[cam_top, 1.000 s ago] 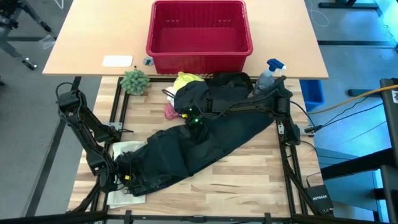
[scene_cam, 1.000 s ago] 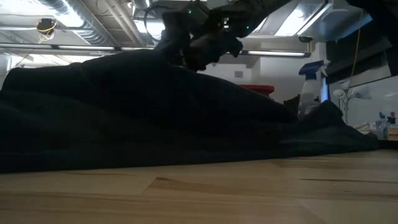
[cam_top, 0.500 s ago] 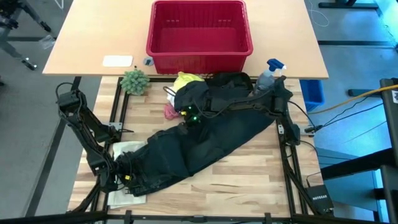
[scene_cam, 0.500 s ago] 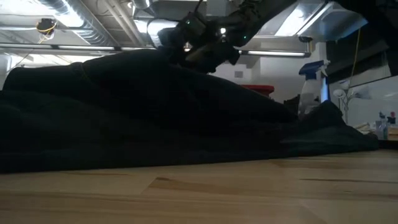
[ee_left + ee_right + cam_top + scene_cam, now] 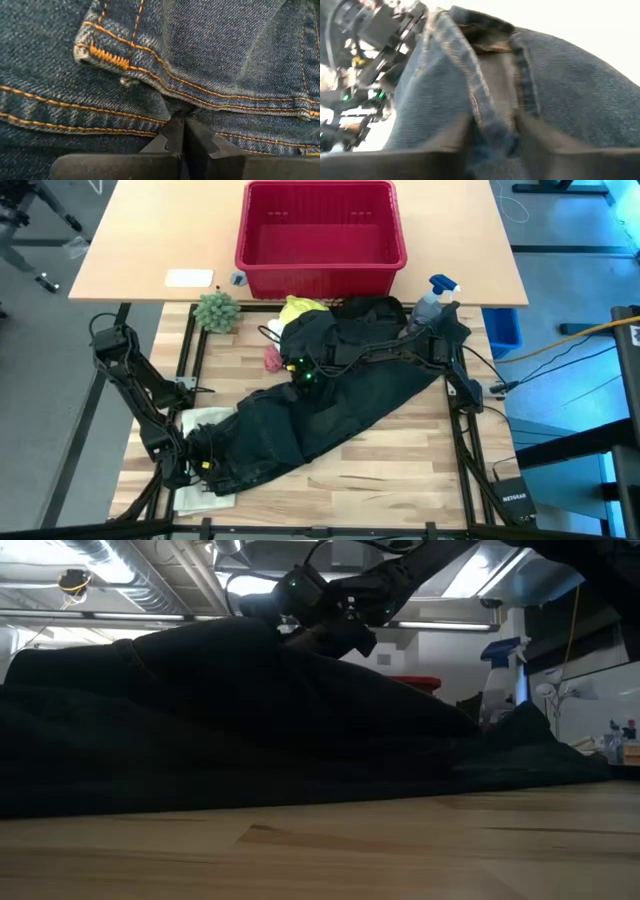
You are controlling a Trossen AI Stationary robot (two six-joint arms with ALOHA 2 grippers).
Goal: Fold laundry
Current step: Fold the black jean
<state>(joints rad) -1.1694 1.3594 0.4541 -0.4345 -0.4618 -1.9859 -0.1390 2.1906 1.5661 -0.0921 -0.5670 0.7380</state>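
The dark denim trousers (image 5: pixel 340 395) lie slantwise across the wooden table, from near left to far right, and fill the low view (image 5: pixel 250 720). My left gripper (image 5: pixel 203 465) is shut on their near-left end. My right gripper (image 5: pixel 298 366) is down on a raised ridge of the trousers near the table's middle, closing on it. A yellow T-shirt (image 5: pixel 300 308) and a pink cloth (image 5: pixel 273 359) lie at the far edge, partly under the trousers. A white cloth (image 5: pixel 200 423) lies under the trousers' near-left end. My left gripper pinches the denim just below an orange-stitched seam (image 5: pixel 182 107) between its two shut fingertips (image 5: pixel 172 135), slanting down from the left. That end rests on the table and the white cloth. My right gripper has a stitched ridge of denim (image 5: pixel 487 112) between its two fingers (image 5: pixel 457 142), which lie along the ridge. It comes slanting down from the table's right. The cloth stands up in a hump there, with the rest on the table.
A red basket (image 5: pixel 320 268) stands on the lighter tabletop beyond the far edge, with a flat white item (image 5: pixel 190 278) to its left. A small green plant (image 5: pixel 216 310) and a spray bottle (image 5: pixel 435 300) stand at the far edge. Bare wood lies at the near right.
My right gripper has sunk onto the hump of the trousers and moved a little toward the table's left and far edge. The trousers keep their place, and the left arm has kept still.
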